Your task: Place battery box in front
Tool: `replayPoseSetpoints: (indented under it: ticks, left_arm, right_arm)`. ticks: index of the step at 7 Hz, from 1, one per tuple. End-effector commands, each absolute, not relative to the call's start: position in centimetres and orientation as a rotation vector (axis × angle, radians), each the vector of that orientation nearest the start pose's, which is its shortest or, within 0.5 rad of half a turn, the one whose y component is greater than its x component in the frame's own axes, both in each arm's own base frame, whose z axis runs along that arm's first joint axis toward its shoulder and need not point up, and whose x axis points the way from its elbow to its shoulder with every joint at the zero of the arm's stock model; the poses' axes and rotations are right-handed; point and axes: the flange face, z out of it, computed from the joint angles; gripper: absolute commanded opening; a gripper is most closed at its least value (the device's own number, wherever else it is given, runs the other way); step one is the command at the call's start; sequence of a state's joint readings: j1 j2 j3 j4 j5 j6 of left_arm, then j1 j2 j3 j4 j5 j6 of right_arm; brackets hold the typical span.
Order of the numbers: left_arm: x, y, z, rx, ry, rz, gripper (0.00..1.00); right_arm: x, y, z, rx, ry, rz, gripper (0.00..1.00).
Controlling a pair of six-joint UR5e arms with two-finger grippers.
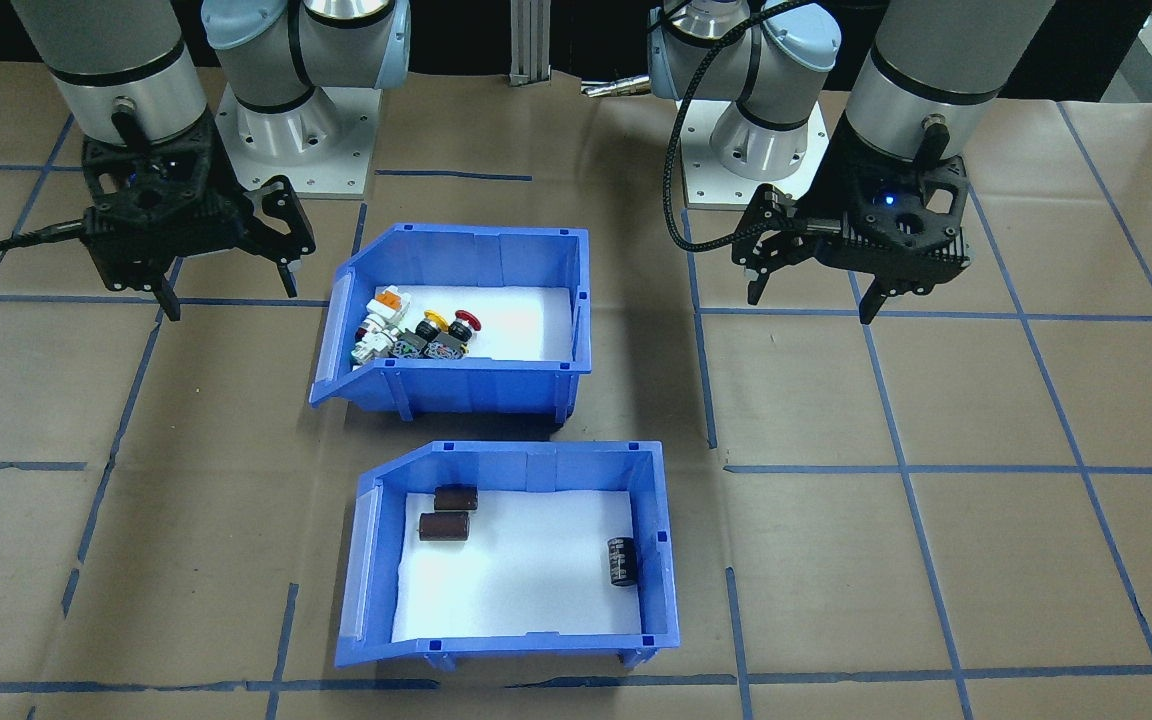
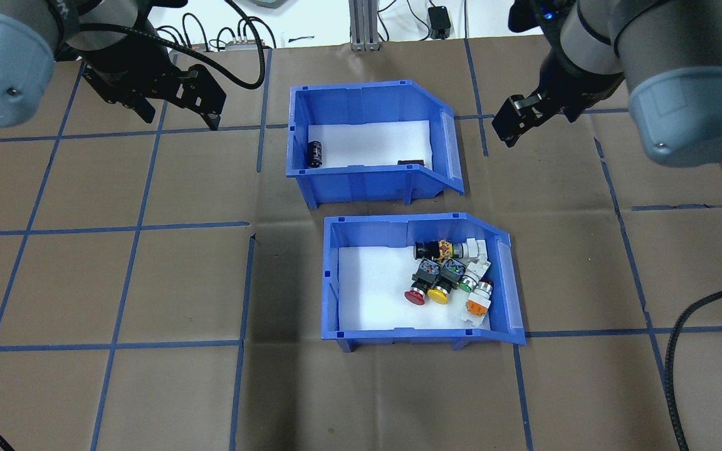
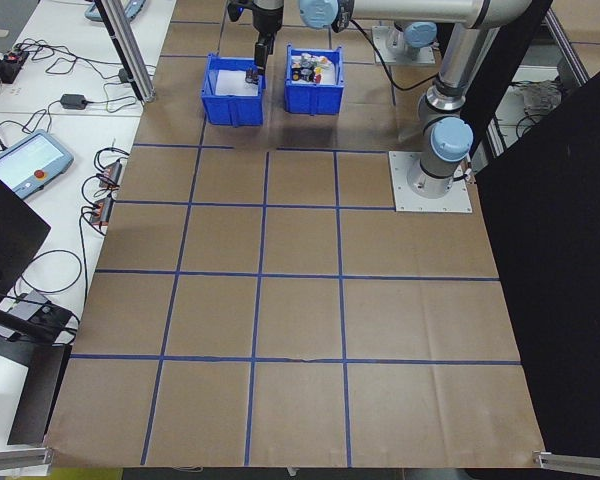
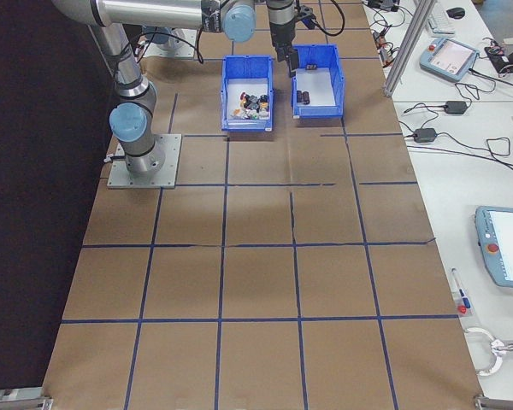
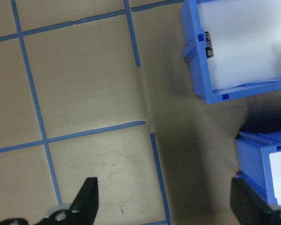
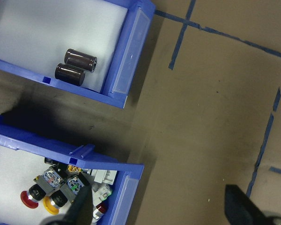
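While both arms hang above the brown paper-covered table (image 1: 936, 560), the switch bin (image 2: 420, 332) sits nearest the robot's base, a blue plastic bin with a sloped cut-away side, a white foam floor and a cluster of colourful push-button switches (image 2: 452, 275) piled toward its cut-away end. Just beyond the switch bin, on the side away from the robot and separated from it by a narrow strip of table, stands the battery box (image 1: 516, 645), the same kind of blue bin with a white foam floor. Inside it lie three dark cylinders: two brown ones (image 1: 448, 513) side by side near the cut-away end and a black one (image 1: 622, 560) against the opposite wall. The left gripper (image 1: 816, 290) hovers off to one side of the switch bin, its fingers spread apart and holding nothing. The right gripper (image 1: 228, 290) hovers on the switch bin's other side, fingers likewise apart and empty. Blue tape lines (image 1: 896, 420) mark a grid across the table around both bins.
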State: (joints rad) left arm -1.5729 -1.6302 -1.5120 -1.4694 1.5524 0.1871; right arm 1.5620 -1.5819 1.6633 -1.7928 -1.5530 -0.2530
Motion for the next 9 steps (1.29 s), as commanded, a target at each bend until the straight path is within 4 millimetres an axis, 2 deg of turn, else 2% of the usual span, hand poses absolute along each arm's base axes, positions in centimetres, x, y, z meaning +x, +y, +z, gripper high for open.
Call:
replayPoseSetpoints:
  ticks: [1, 3, 4, 9]
  left_arm:
    - [-13.6, -52.6, 49.9, 0.298, 3.131, -0.169, 1.0]
    - [-13.6, -52.6, 49.9, 0.298, 3.131, -0.169, 1.0]
    - [-13.7, -52.6, 50.0, 0.3, 3.131, -0.171, 1.0]
    - [-13.7, -52.7, 49.8, 0.3, 3.131, -0.171, 1.0]
  right_arm:
    - [12.0, -49.6, 47.1, -0.026, 3.12, -0.024, 1.0]
    - [12.0, -50.0, 45.8, 0.122, 3.123, 0.07, 1.0]
    - [12.0, -49.6, 45.6, 0.18, 3.121, 0.122, 1.0]
    - [12.1, -49.2, 45.8, 0.198, 3.12, 0.135, 1.0]
